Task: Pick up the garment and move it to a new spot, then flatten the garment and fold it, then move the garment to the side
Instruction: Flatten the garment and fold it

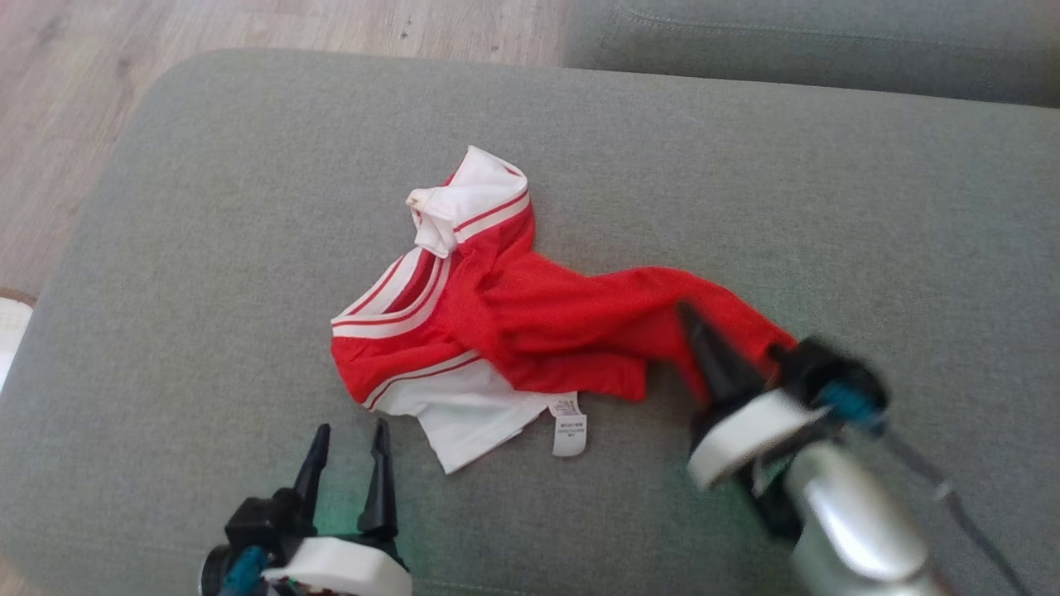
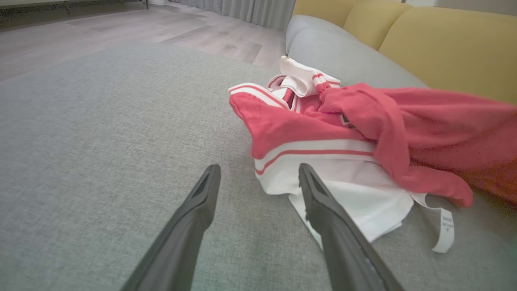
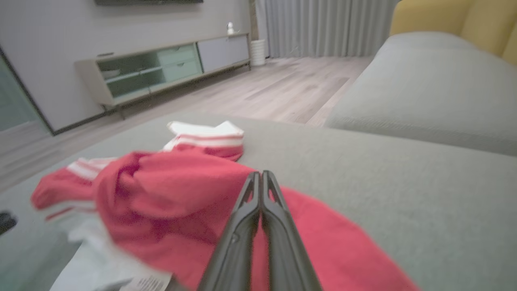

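The garment, red with white striped panels, lies crumpled in the middle of a grey sofa cushion. In the left wrist view its white hem sits just right of my fingertips, the garment bunched beyond. My left gripper stands open just in front of the garment's near left corner, with nothing between its fingers. My right gripper is shut, its fingers lying over the garment's red right end. Whether cloth is pinched between the tips I cannot tell.
A white care label sticks out at the garment's near edge. Wooden floor lies past the cushion's left and far edges. A second grey cushion adjoins at the far right, with a yellow backrest behind. A low cabinet stands across the room.
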Controlling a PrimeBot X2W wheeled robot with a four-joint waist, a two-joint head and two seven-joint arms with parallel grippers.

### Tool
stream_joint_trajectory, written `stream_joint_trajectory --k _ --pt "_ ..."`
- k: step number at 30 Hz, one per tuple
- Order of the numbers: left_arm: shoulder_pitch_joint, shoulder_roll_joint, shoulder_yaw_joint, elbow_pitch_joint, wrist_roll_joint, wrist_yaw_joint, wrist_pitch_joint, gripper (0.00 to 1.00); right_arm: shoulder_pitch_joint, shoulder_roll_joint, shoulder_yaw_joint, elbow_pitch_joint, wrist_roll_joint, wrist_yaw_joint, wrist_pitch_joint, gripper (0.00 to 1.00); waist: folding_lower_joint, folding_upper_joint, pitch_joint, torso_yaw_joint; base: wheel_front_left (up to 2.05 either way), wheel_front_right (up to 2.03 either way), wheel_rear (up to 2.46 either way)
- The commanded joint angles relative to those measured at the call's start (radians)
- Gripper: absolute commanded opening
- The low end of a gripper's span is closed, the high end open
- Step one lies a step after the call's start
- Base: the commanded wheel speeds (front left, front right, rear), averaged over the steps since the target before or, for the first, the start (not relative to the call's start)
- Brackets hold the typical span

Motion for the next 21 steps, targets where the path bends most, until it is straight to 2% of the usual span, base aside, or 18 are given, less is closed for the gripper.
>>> stream_joint_trajectory --k 1,5,6,11,12,13,15,18,21 --pt "-0.017 0.004 0.015 -0.031 -0.008 0.004 -0.005 1.00 -0.083 0.001 -0.037 -0.055 0.024 -0.001 -0.006 0.00 0.0000 0.0000 0.007 0.003 0.00 0.00 0.00" --pt "-0.029 0.004 -0.012 -0.027 -0.014 -0.001 -0.005 1.00 -0.183 -0.017 -0.140 -0.031 -0.001 -0.001 -0.006 0.00 0.0000 0.0000 0.020 0.030 0.00 0.00 0.00" --pt "-0.039 0.004 -0.032 -0.024 -0.017 -0.004 -0.005 1.00 -0.249 -0.043 -0.186 0.009 -0.024 -0.001 -0.006 0.00 0.0000 0.0000 0.033 0.056 0.00 0.00 0.00" --pt "-0.064 0.004 -0.084 -0.018 -0.030 -0.007 -0.005 1.00 -0.448 -0.138 -0.247 0.173 -0.132 -0.001 0.001 0.00 0.0000 0.0000 0.079 0.135 0.00 0.00 0.00" --pt "-0.067 0.004 -0.094 -0.017 -0.030 -0.007 -0.005 1.00 -0.485 -0.158 -0.261 0.212 -0.158 -0.001 0.004 0.45 0.0000 0.0000 0.088 0.150 0.00 0.00 0.00" --pt "-0.070 0.004 -0.106 -0.016 -0.031 -0.007 -0.005 1.00 -0.517 -0.176 -0.285 0.253 -0.182 -0.001 0.009 1.00 0.0000 0.0000 0.096 0.163 0.00 0.00 0.00" --pt "-0.071 0.004 -0.114 -0.014 -0.034 -0.006 -0.005 1.00 -0.543 -0.192 -0.310 0.292 -0.211 -0.001 0.016 1.00 0.0000 0.0000 0.102 0.172 0.00 0.00 0.00" --pt "-0.071 0.004 -0.130 -0.017 -0.046 0.002 -0.005 1.00 -0.585 -0.214 -0.409 0.364 -0.283 -0.001 0.011 1.00 0.0000 0.0000 0.111 0.191 0.00 0.00 0.00" --pt "-0.062 0.004 -0.127 -0.020 -0.053 0.012 -0.005 1.00 -0.561 -0.177 -0.449 0.380 -0.325 -0.001 -0.002 1.00 0.0000 0.0000 0.107 0.184 0.00 0.00 0.00"
